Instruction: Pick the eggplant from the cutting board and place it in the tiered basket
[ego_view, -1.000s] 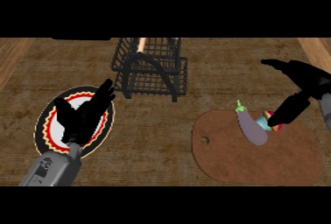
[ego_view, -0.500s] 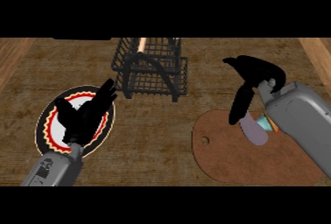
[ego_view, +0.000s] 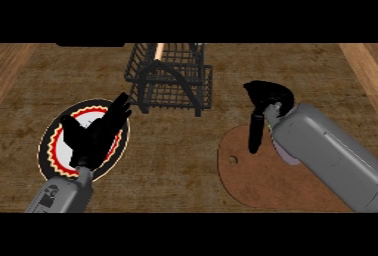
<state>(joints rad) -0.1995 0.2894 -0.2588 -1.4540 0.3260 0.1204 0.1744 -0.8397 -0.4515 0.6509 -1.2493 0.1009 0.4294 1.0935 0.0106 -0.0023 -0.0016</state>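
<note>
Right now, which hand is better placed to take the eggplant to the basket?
The right hand: it is curled above the cutting board, beside the basket; whether it holds the eggplant is hidden. The left hand rests open over the plate.

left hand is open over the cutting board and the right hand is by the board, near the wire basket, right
Not quite. In the head view the left hand is open over the round plate, not the cutting board. The rest holds: the right hand is at the board's upper edge, near the wire basket.
</note>
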